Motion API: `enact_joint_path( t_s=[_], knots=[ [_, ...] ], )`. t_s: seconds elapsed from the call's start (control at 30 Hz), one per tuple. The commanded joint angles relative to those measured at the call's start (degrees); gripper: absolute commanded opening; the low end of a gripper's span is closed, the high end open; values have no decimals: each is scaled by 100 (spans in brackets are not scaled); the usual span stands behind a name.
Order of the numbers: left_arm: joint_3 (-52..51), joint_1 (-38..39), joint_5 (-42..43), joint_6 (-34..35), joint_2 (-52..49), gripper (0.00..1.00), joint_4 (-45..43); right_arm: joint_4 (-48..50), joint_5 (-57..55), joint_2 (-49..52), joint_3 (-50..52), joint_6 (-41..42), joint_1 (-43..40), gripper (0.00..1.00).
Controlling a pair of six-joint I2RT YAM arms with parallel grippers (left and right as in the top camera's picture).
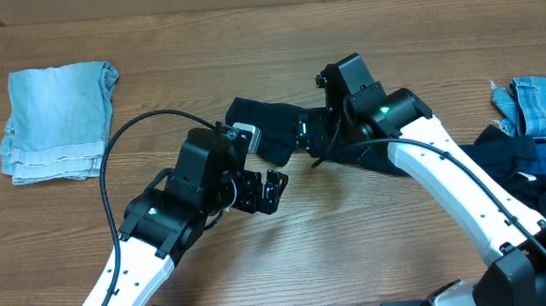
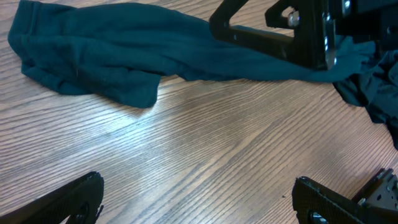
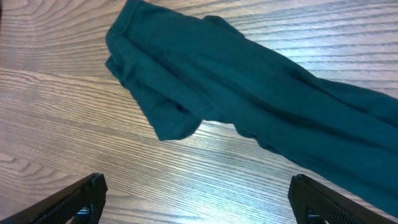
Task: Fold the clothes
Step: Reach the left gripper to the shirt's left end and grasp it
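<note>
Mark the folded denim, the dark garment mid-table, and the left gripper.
folded denim (image 1: pixel 56 122): overhead, middle of stack.
dark garment (image 3: pixel 249 87): right wrist, mid cloth.
left gripper (image 2: pixel 198 183): left wrist, between fingertips.

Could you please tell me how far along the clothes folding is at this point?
One denim piece lies folded on the left. Nothing is gripped: the left hand and right hand hover open by a crumpled dark garment mid-table. Left to fold: that garment and the heap of denim and dark clothes on the right.
</note>
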State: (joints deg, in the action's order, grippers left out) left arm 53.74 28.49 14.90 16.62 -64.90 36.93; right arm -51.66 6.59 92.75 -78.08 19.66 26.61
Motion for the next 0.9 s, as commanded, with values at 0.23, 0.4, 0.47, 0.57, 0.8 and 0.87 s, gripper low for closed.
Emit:
enact_joint_path(
  t_s=[0.23, 0.4, 0.47, 0.57, 0.8, 0.87],
  knots=[
    [155, 15, -24, 184, -35, 100, -55, -4, -57, -1067, -129, 22, -387, 100],
    [155, 15, 2, 186, -35, 100, -127, -4, -55, -1073, -129, 24, -387, 100],
    [155, 15, 0, 186, -35, 100, -127, -2, -55, -1073, -129, 24, -387, 100],
    [155, 15, 0, 186, -35, 100, -125, -2, -55, -1073, -129, 24, -387, 100],
    [155, 15, 15, 479, -35, 100, -118, 11, -57, -1073, -129, 24, -387, 100],
    [155, 15, 7, 678, -35, 100, -116, 17, -57, -1073, -129, 24, -387, 100]
  ],
)
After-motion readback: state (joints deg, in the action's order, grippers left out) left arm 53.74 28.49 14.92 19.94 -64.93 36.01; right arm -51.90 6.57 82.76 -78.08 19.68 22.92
